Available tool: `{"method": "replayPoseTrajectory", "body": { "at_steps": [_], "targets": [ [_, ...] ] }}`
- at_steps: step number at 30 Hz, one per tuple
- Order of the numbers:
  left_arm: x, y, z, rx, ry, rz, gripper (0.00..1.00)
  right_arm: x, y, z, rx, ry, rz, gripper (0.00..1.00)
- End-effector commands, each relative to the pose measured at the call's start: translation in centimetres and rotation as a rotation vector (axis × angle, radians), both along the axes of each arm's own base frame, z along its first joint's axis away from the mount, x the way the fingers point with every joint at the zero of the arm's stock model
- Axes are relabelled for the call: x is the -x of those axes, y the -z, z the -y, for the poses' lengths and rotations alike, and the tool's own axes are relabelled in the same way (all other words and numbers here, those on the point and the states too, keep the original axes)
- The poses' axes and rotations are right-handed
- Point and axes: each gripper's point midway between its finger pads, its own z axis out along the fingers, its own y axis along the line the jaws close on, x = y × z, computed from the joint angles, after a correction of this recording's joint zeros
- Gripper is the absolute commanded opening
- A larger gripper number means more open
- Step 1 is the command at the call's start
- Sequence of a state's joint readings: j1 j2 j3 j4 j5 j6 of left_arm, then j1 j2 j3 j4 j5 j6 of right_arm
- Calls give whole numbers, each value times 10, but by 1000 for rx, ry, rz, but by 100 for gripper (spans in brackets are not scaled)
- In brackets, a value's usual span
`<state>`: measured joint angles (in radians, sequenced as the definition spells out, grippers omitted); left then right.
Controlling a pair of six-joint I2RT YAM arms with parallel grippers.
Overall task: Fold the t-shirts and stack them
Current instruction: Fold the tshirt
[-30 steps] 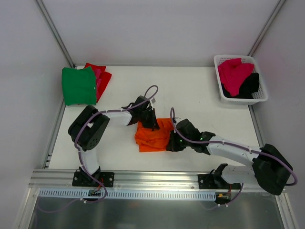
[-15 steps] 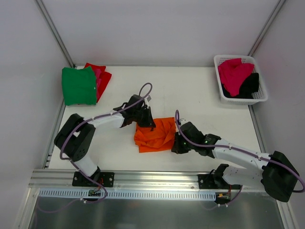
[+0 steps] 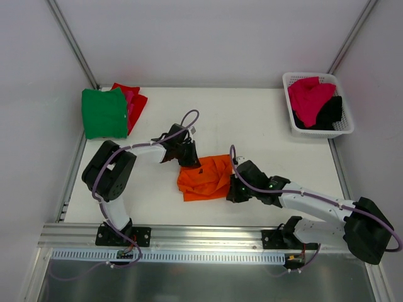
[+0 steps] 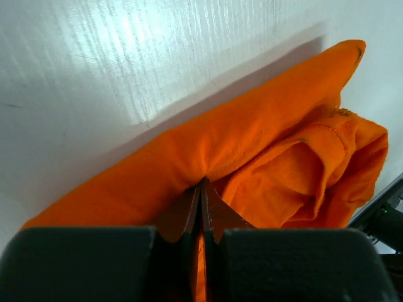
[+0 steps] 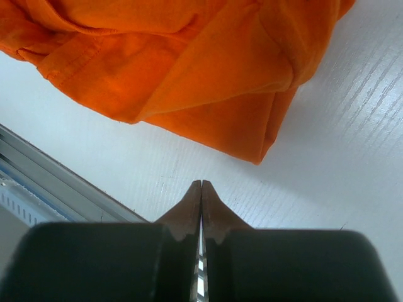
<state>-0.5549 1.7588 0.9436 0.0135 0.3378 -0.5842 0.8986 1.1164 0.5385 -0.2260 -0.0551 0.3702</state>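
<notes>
Hidden, top view: left gripper point(image 4: 201, 184) tips lie under its own wrist; the right arm covers the right edge of the orange tee point(image 3: 203, 178).
Hidden, wrist views: the gripper body cuts off the near part of the cloth in the left view. The right view shows only the tee's lower edge.
Hard to tell: neck and sleeves of the orange tee, which is a crumpled lump.
Stack: green tee point(image 3: 104, 113) lies on the red tee point(image 3: 137, 100), back left of the table point(image 3: 252, 126); most of the red one is covered.
Basket point(image 3: 317, 133): back right; pink tee point(image 3: 308, 97) lies over the black tee point(image 3: 332, 114).
Orange tee, place: mid table, between the two grippers.
Long axis: roughly left to right, right end further back.
Left jaws: pressed together, pinching a fold at the tee's back-left edge; creases gather at the tips.
Right gripper point(image 5: 201, 184): jaws pressed together and holding nothing, over bare table just short of the tee's near corner, not touching it.
</notes>
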Motion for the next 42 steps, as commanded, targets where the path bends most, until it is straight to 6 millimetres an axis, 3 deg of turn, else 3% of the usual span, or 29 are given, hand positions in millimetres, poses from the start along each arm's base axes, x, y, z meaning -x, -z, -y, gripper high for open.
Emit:
{"method": "replayPoseTrajectory", "body": {
  "at_steps": [1,5,9,12,13,19,20,21,23,24,32,42],
  "targets": [
    [-10,0,6,14,26,16,0,-8,-16,-5,-16,-3,48,1],
    [-11,14,2,-3,16,-16,0,-11,-25,-7,-36,-3,69,1],
    [-10,15,3,-1,19,-21,0,-20,-47,-14,-50,-19,122,0],
    [-10,15,3,-1,19,-21,0,-38,-71,-28,-66,-35,170,0],
    [-10,15,3,0,17,-22,0,-49,-87,-38,-95,-33,191,1],
    [-8,16,0,-5,11,-25,0,-89,-70,-82,-68,-81,82,1],
    [-9,15,0,-5,10,-21,0,-98,-77,-93,-82,-84,87,1],
    [-8,15,0,-4,10,-23,0,-103,-58,-97,-51,-86,51,1],
    [-8,13,-2,-2,4,-21,0,-110,-55,-108,-55,-91,34,1],
    [-8,13,-3,-1,3,-22,0,-114,-43,-111,-47,-85,10,0],
    [-6,13,-5,6,1,-25,0,-128,-16,-112,-34,-67,-35,1],
    [-4,13,-5,14,4,-29,0,-161,-18,-117,-59,-60,-43,1]
  ]
}}
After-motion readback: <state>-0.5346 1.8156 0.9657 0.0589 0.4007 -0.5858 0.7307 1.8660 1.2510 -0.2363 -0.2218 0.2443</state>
